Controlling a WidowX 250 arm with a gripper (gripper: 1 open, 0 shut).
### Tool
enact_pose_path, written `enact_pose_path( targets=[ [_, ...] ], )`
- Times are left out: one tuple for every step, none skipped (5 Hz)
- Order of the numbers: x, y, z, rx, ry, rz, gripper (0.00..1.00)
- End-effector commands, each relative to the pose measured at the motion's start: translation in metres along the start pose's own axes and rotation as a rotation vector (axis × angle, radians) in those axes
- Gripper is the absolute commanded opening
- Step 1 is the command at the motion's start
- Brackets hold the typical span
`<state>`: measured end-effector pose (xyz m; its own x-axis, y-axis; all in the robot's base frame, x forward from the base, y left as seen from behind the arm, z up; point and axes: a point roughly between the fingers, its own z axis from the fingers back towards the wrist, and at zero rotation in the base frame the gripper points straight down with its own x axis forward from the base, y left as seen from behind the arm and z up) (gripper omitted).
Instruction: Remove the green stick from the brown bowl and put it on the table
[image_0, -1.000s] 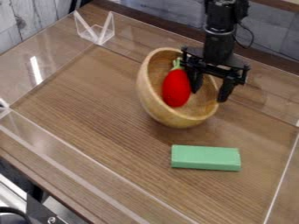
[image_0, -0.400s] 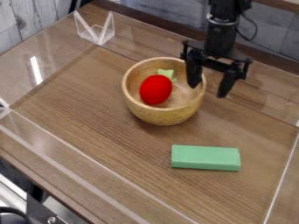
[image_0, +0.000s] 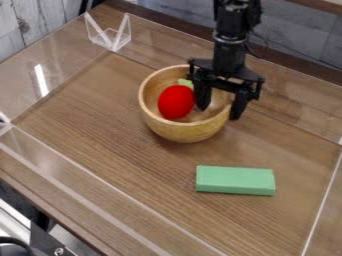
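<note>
The brown bowl (image_0: 163, 124) sits upright on the table (image_0: 107, 130), right of centre. A red ball (image_0: 175, 101) lies inside it. A small pale-green piece, the green stick (image_0: 185, 83), shows at the bowl's far inner wall, just behind the ball. My gripper (image_0: 221, 109) hangs open over the bowl's right side. Its left finger (image_0: 202, 97) reaches down inside the bowl, right beside the ball. Its right finger (image_0: 243, 103) is at or just outside the right rim. Nothing is held.
A flat green rectangular block (image_0: 235, 180) lies on the table in front of the bowl, to the right. Low clear acrylic walls (image_0: 40, 75) edge the tabletop. A clear folded stand (image_0: 107, 32) is at the back left.
The bowl was tipped up on its side a second ago and now sits flat. The gripper has moved left and down, from beside the bowl to over its right side.
</note>
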<state>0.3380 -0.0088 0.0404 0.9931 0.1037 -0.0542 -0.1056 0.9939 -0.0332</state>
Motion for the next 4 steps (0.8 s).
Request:
enact_pose_path(
  targets=[
    [-0.004, -0.003, 0.030, -0.009, -0.084, -0.009, 0.00],
    [-0.005, -0.007, 0.029, -0.011, -0.083, -0.021, 0.00],
    [-0.006, -0.012, 0.028, -0.013, -0.081, -0.031, 0.00],
    [-0.007, -0.014, 0.032, -0.015, -0.080, -0.035, 0.00]
  ],
)
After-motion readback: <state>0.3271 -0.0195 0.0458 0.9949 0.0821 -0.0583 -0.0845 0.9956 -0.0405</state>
